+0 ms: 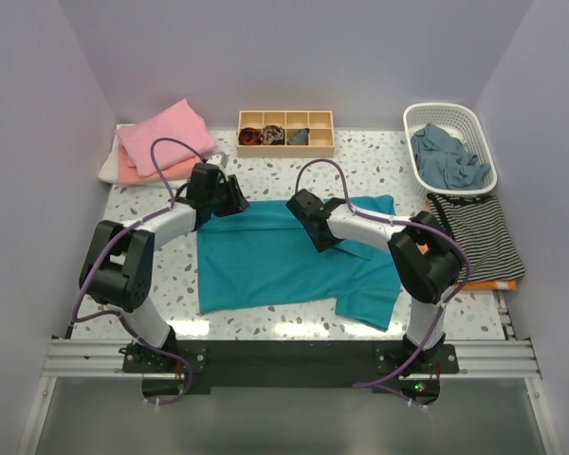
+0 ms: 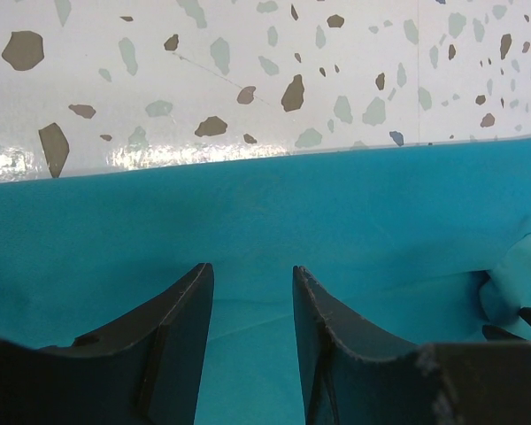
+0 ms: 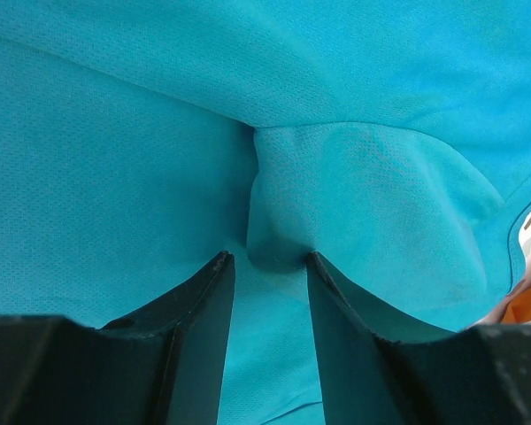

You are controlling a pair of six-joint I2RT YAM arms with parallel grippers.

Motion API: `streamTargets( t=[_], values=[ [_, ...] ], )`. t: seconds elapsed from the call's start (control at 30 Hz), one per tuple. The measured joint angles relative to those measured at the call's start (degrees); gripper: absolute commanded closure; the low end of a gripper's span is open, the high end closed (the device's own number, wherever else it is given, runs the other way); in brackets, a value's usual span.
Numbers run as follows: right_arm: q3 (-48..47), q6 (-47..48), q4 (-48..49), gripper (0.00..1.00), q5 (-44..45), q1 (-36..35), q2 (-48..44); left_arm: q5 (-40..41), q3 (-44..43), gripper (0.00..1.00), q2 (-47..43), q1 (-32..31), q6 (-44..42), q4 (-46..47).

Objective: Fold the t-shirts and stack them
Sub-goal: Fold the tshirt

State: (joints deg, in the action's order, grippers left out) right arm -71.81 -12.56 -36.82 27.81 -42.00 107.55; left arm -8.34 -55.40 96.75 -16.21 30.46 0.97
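Both arms were made of glossy white tubular links joined by bulky matte-black housings: the left arm [image 1: 123, 263] at the lower left of the overhead frame, the right arm [image 1: 427, 261] at the lower right. A lilac cable [image 1: 171, 145] arched over the left one, and a matching right cable [image 1: 322, 163] looped over the other. Their black base plates [image 1: 161, 358] sat on a silver slotted rail [image 1: 76, 355], with tiny red and green lights by the right base. In the wrist views, the left gripper [image 2: 252, 274] and right gripper [image 3: 270, 261] had black, wedge-shaped fingers with slightly scuffed edges.
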Motion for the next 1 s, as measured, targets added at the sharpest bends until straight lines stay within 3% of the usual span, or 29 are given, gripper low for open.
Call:
streamTargets(
  t=[0.17,0.27,1.0],
  values=[
    [0.00,-0.52,-0.02,0.88,1.01,0.00,0.13,0.00,0.00,0.54,0.59,0.00,0.00,-0.02],
    [0.00,-0.87,-0.04,1.00,1.81,0.00,0.13,0.00,0.00,0.54,1.09,0.00,0.00,-0.04],
    [-5.38,-0.83,-8.26,0.92,1.11,0.00,-4.90,-0.72,-0.02,0.54,3.78,0.00,-0.02,-0.22]
  ],
)
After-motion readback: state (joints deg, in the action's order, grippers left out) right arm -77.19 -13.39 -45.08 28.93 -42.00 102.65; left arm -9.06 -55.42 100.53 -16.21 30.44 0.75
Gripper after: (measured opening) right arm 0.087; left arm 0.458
